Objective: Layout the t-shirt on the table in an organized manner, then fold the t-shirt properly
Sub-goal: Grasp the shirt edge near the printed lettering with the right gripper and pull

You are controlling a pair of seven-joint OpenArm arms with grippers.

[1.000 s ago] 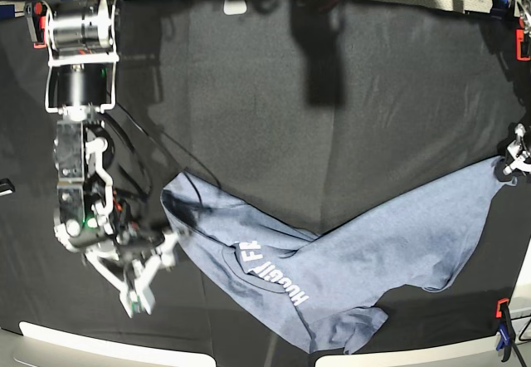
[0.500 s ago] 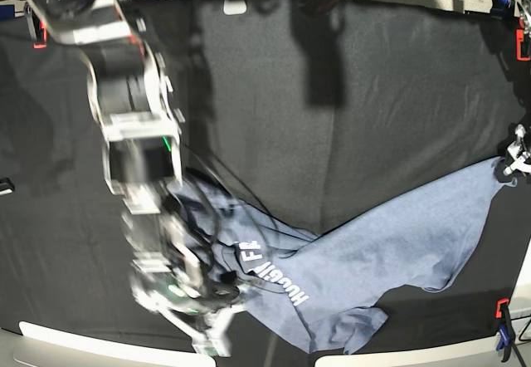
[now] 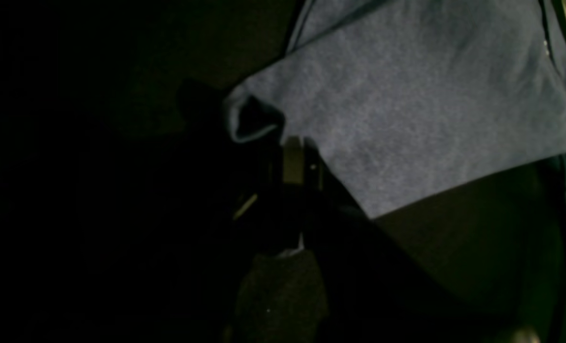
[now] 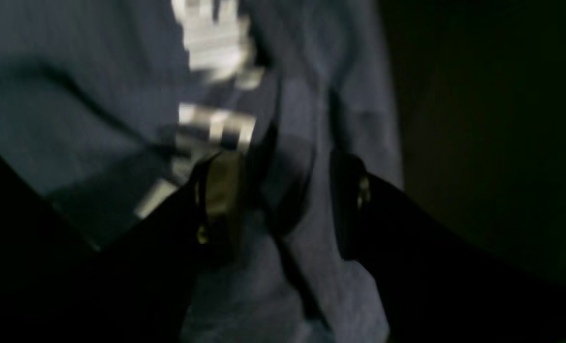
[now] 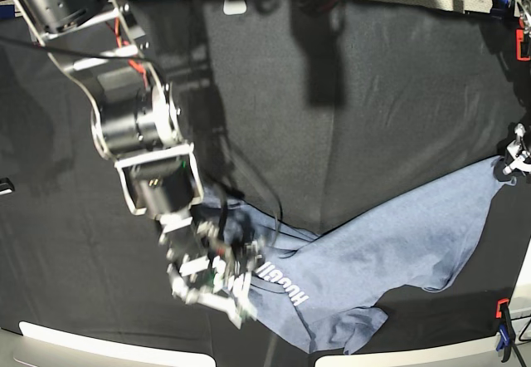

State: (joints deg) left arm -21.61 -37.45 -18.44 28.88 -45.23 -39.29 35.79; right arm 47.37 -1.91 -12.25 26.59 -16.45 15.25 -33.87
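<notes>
In the base view, at the left of the frame, the right arm now reaches down from the upper left corner, and its right gripper (image 5: pixel 217 288) has swung in from the bare black cloth a second ago to sit over the t-shirt (image 5: pixel 390 242) near the white lettering (image 5: pixel 282 285). In the right wrist view, the right gripper (image 4: pixel 283 200) has its jaws part open with blue-grey fabric between them, not yet pinched. This looks like a reach for a second hold, so the layout step is still in hand. The t-shirt lies crumpled across the lower middle and stretches to the right edge, where the left gripper (image 5: pixel 514 161) stays clamped on its corner; in the dim left wrist view, the left gripper (image 3: pixel 296 159) pinches the hem. The table (image 5: pixel 373 101) is wrinkled black cloth, with an orange clamp (image 5: pixel 523 43) at the upper right.
</notes>
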